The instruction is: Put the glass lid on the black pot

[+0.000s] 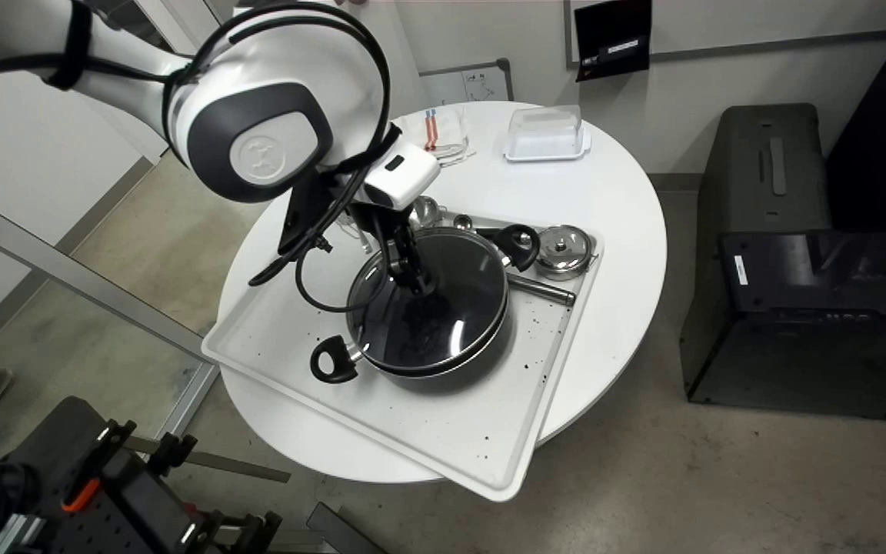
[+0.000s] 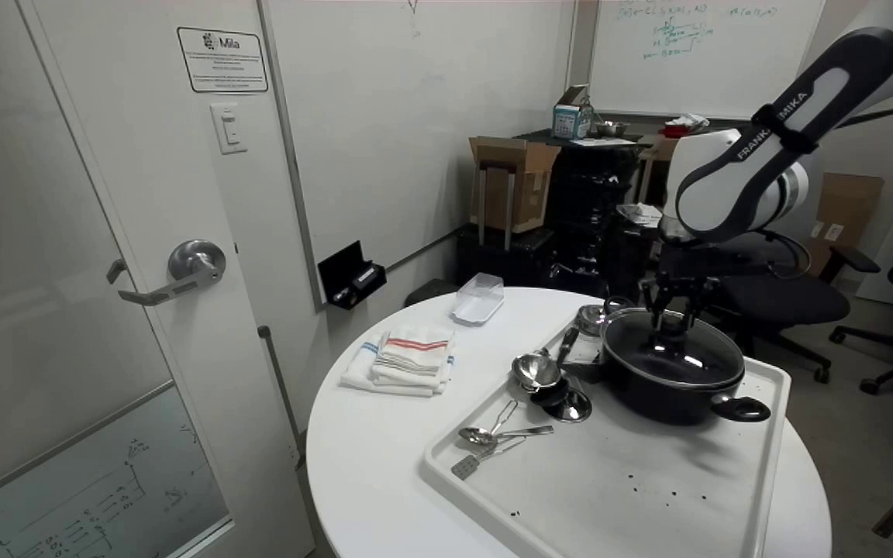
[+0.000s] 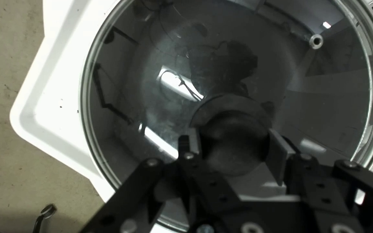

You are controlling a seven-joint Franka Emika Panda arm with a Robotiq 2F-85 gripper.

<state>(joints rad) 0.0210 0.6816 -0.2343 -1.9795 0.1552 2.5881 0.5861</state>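
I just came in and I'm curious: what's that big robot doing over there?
A robot arm has its gripper closed on the black knob of a glass lid. The lid is over a black pot, which sits on a white tray, so it looks like it's covering the pot. I can't tell if the lid is sitting properly all around, and the gripper hasn't let go yet.
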